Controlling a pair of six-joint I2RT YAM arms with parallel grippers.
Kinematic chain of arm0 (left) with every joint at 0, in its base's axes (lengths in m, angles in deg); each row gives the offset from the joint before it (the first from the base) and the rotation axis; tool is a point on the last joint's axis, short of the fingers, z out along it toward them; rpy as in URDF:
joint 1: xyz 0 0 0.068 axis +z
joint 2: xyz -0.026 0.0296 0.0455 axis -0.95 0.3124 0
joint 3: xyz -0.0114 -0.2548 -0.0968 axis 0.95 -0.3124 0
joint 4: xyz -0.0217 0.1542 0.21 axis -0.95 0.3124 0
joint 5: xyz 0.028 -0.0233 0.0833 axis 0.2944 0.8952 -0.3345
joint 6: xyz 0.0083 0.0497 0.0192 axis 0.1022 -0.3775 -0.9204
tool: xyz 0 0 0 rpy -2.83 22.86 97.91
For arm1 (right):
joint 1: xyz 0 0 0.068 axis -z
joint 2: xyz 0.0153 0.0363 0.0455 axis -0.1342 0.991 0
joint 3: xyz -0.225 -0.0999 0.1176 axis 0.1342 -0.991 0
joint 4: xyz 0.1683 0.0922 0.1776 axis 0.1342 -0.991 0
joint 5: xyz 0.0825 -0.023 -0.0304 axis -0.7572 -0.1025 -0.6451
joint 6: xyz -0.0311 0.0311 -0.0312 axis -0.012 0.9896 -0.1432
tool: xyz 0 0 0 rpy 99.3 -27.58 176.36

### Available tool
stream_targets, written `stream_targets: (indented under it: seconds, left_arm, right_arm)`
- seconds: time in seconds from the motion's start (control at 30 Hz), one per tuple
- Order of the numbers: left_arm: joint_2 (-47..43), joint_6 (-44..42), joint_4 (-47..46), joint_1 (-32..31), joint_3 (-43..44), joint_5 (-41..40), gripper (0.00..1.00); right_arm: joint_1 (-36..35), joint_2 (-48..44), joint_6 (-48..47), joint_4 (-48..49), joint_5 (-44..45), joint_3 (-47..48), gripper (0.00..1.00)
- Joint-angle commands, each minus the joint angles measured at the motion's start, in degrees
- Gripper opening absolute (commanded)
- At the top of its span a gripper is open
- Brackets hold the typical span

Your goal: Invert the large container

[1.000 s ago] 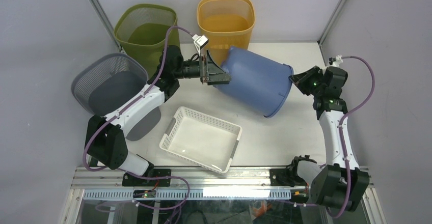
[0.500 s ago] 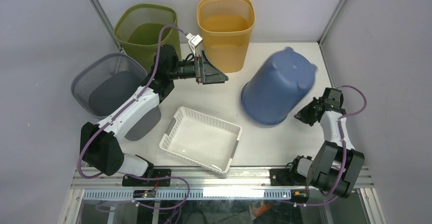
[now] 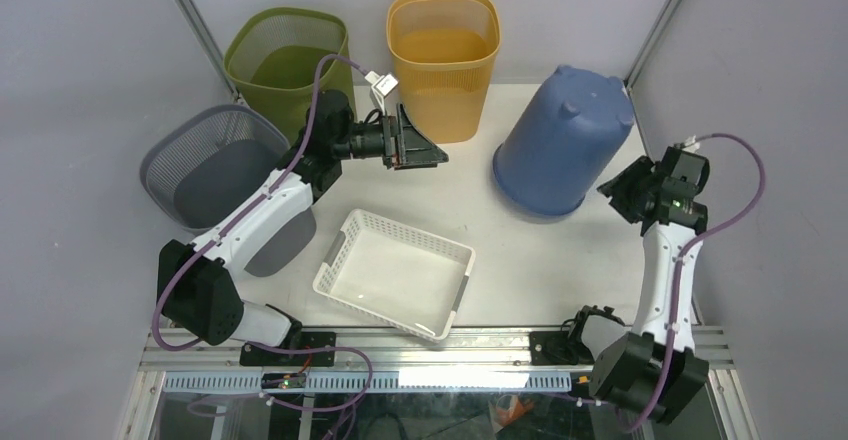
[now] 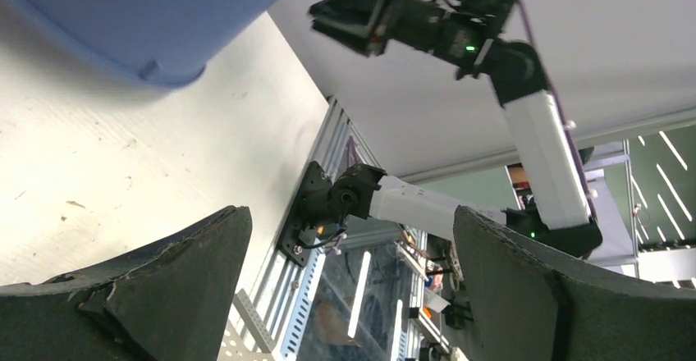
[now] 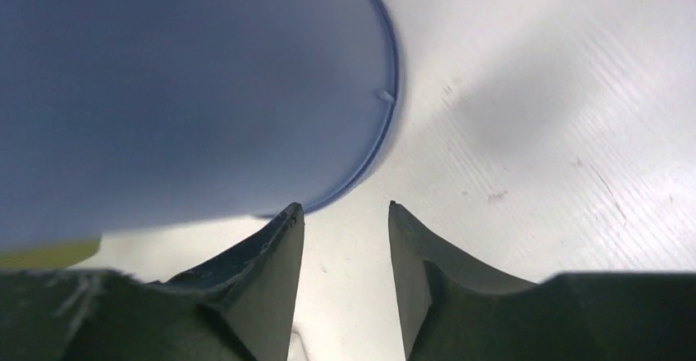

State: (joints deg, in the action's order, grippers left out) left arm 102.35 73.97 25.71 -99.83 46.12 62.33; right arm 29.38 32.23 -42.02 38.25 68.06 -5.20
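Note:
The large blue container (image 3: 562, 145) stands upside down at the back right of the table, its base with small feet on top. It fills the upper left of the right wrist view (image 5: 180, 90) and shows at the top of the left wrist view (image 4: 148, 16). My left gripper (image 3: 437, 152) is open and empty, held above the table left of the container, well apart from it. My right gripper (image 3: 612, 190) is open and empty just right of the container's rim, not touching it.
An orange bin (image 3: 443, 50) and a green mesh bin (image 3: 285, 60) stand at the back. A grey mesh bin (image 3: 215, 175) stands at the left. A white perforated basket (image 3: 395, 272) lies at the front centre. Frame posts rise at the back corners.
The blue container went from lying tilted between both grippers to standing upside down at the back right. The right gripper let go; the right arm pulled back to the right.

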Motion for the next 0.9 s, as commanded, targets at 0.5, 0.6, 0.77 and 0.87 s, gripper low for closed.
stream_targets:
  seconds: [0.5, 0.6, 0.77, 0.87]
  left_arm:
    - [-8.01, -15.73, 21.99, 2.02, -2.23, -19.26, 0.99]
    - [-8.89, -16.07, 23.08, 2.36, -2.74, -21.46, 0.99]
    - [-10.84, -16.23, 25.15, 2.73, -3.8, -24.89, 0.99]
    - [-12.26, -16.2, 25.97, 2.8, -5.03, -27.06, 0.99]
  right_arm:
    - [-29.41, -7.03, 6.1, 9.32, -7.56, 12.69, 0.73]
    - [-40.19, -2.69, 6.67, 11.81, 0.3, 12.79, 0.73]
    - [-52.95, 9.69, 5.08, 14.53, 12.45, 17.29, 0.75]
    - [-54.64, 16.65, 3.13, 17.41, 14.57, 20.85, 0.76]
